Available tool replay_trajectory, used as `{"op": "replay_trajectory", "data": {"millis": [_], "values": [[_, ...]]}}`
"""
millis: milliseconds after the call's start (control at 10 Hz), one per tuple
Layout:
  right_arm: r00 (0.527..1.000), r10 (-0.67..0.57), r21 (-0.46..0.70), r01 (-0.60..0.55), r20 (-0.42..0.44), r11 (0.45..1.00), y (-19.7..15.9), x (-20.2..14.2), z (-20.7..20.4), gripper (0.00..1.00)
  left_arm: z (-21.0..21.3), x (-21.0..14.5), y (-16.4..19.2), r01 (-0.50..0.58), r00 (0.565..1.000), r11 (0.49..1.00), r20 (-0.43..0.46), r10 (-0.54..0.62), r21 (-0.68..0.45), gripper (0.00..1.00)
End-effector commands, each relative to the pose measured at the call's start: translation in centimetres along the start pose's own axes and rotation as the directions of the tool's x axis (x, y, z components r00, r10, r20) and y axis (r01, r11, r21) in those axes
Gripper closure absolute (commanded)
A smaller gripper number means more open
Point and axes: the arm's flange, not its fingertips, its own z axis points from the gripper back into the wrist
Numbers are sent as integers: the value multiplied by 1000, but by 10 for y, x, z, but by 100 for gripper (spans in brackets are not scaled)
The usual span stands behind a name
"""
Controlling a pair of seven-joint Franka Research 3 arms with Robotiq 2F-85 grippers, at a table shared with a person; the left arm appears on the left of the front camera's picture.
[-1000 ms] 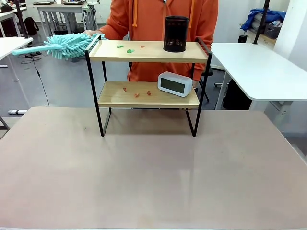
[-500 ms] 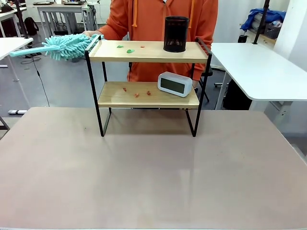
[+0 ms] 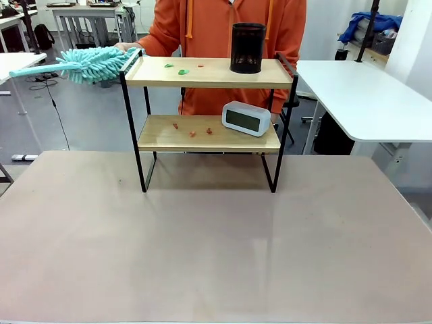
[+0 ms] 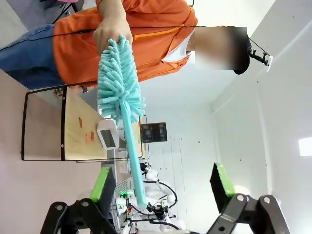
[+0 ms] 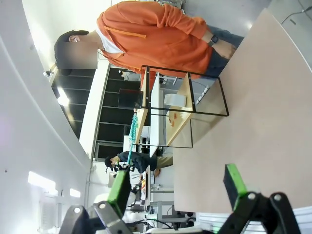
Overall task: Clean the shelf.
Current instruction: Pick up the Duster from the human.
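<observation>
Front view | shelf (image 3: 209,71): wood boards, blk frame | L tool (image 4: 162,183), R tool (image 5: 176,184) open, empty

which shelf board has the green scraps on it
The top board, beside the black mesh cup; the lower board carries only orange scraps and the clock.

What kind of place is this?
Probably a lab or workshop room: a plain white work table beside this one, a black cable trailing across the grey floor, and grey desks loaded with equipment at the back.
</observation>
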Motion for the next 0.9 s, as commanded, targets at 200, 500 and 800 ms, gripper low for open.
{"op": "replay_trajectory", "data": {"millis": [200, 500, 800], "values": [[1000, 29, 14, -29, 9, 999, 3, 2, 3, 0, -45, -13, 17, -2, 965, 999, -260, 16, 54, 0], [1000, 29, 14, -29, 9, 999, 3, 2, 3, 0, -82, -21, 20, 33, 951, 997, -310, -10, 69, 0], [1000, 29, 14, -29, 9, 999, 3, 2, 3, 0, -101, -18, 17, 26, 954, 997, -299, -4, 69, 0]]}}
